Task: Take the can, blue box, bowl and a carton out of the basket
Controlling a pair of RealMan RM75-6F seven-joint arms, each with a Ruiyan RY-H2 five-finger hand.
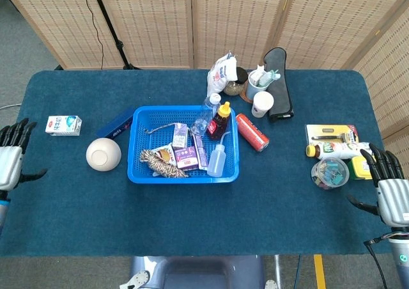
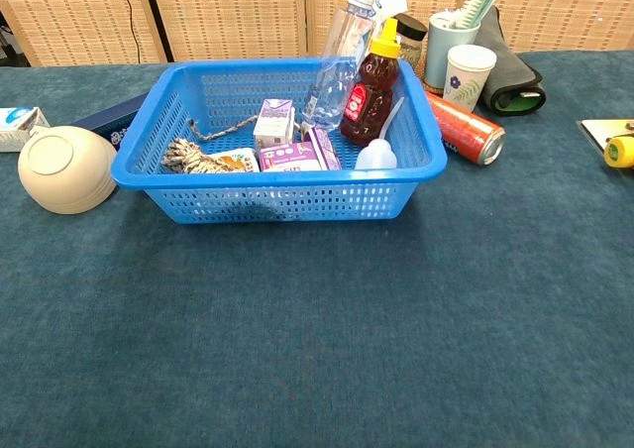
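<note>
1. Left robot hand (image 1: 9, 164) at the 9 o'clock edge of the desk (image 1: 192, 228), fingers spread, holding nothing; chest view doesn't show it
2. Right robot hand (image 1: 390, 190) at the 4 o'clock edge, fingers apart, empty, just beside the small items there
3. Basket (image 1: 142, 174) sits mid-desk; inside are purple cartons (image 1: 186, 156), a twine bundle (image 1: 160, 162), squeeze bottle (image 1: 217, 162), syrup bottle (image 1: 221, 119) & clear water bottle (image 1: 206, 114)
4. Carton (image 1: 63, 124) lies flat on the desk at 9 o'clock of the basket, well apart from it & from the left robot hand
5. Bowl (image 1: 103, 154) upside down just beside the basket's 9 o'clock wall
6. Blue box (image 1: 115, 125) at 10 o'clock, near the basket corner; can't tell if touching
7. Can (image 1: 252, 132) on its side at 3 o'clock, just outside the basket
8. All 4 task things are out of the basket
</note>
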